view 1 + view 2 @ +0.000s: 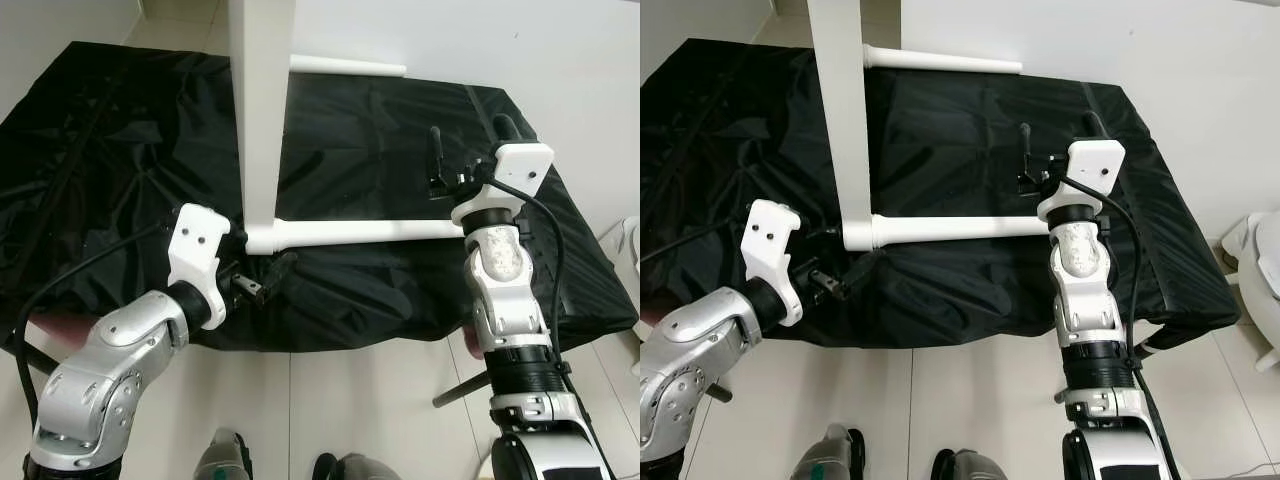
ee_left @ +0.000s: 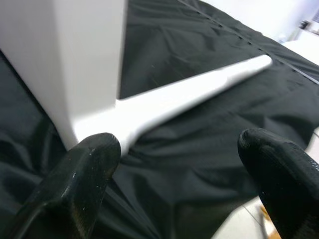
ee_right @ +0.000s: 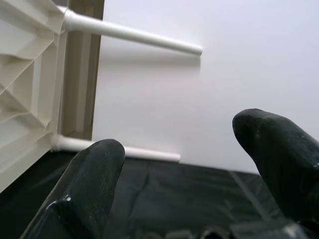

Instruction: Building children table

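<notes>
Left claw (image 1: 262,279): spread wide, grasping nothing; its fingers (image 2: 89,164) sit low over the black cloth (image 1: 120,150), just beside the corner where the near leg (image 1: 360,232) joins the white tabletop (image 1: 262,110).

Right claw (image 1: 470,155): also spread, empty, fingers (image 3: 94,169) pointing up. It hangs just past the free end of the near leg; it does not touch it.

Children's table stands on its edge on the cloth. Near leg runs sideways between the two claws; far leg (image 1: 348,67) juts out behind.

Cloth edge falls just ahead of both arms. Pale tile floor (image 1: 370,400) lies nearer the robot, white wall (image 1: 480,40) behind.
</notes>
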Robot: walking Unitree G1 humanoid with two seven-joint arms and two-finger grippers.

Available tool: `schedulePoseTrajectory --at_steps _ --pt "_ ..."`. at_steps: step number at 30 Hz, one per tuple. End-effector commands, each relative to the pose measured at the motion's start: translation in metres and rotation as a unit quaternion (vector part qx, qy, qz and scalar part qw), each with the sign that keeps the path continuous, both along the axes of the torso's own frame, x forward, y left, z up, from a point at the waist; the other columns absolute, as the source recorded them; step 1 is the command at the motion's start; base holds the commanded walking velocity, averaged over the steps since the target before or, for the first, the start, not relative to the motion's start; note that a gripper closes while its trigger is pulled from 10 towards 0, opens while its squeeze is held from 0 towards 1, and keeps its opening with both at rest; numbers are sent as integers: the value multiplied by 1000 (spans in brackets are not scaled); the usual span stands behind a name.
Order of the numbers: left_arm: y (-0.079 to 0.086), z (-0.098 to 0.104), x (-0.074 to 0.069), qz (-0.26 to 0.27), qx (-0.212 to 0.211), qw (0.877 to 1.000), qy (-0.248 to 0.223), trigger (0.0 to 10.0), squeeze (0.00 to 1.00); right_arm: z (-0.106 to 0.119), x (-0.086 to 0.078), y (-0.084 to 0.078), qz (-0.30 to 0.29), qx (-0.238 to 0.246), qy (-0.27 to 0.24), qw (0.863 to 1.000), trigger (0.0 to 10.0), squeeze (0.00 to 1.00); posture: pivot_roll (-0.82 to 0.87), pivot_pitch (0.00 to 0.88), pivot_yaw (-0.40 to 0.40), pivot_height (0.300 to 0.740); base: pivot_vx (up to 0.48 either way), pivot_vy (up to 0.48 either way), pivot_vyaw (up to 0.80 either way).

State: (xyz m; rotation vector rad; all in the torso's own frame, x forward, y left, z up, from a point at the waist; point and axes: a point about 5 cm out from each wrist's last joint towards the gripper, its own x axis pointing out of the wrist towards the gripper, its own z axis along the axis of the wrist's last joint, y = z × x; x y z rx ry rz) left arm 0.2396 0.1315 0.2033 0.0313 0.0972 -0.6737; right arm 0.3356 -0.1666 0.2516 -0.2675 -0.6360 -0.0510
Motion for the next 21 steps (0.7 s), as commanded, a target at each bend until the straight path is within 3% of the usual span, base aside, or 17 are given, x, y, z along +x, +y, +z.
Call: schedulePoseTrajectory --at_steps 1,5,10,12,14,16,21 --pt "-8 -4 -12 -72 -2 997 23 10000 0 5 2 -3 -14 -3 -16 1000 10000 0 113 73 -90 740 0 0 0" --pt "-9 -7 -20 -89 1 995 41 10000 0 7 5 2 -13 -7 -25 1000 10000 0 128 62 -94 740 0 0 0" --pt "-9 -7 -17 -83 -14 995 50 10000 0 10 6 5 -13 -12 -38 999 10000 0 127 58 -92 740 0 0 0" --pt "-15 -10 -7 -75 -24 995 56 10000 0 16 6 9 -22 -20 -62 998 10000 0 126 54 -85 740 0 0 0" --pt "-15 -10 -7 -75 -24 995 56 10000 0 16 6 9 -22 -20 -62 998 10000 0 126 54 -85 740 0 0 0" --pt "-21 -10 3 -68 -32 996 57 10000 0 22 5 10 -37 -27 -85 995 10000 0 119 60 -78 740 0 0 0" --pt "-27 -10 13 -63 -33 996 61 10000 0 27 3 8 -57 -29 -104 993 10000 0 111 64 -69 740 0 0 0"
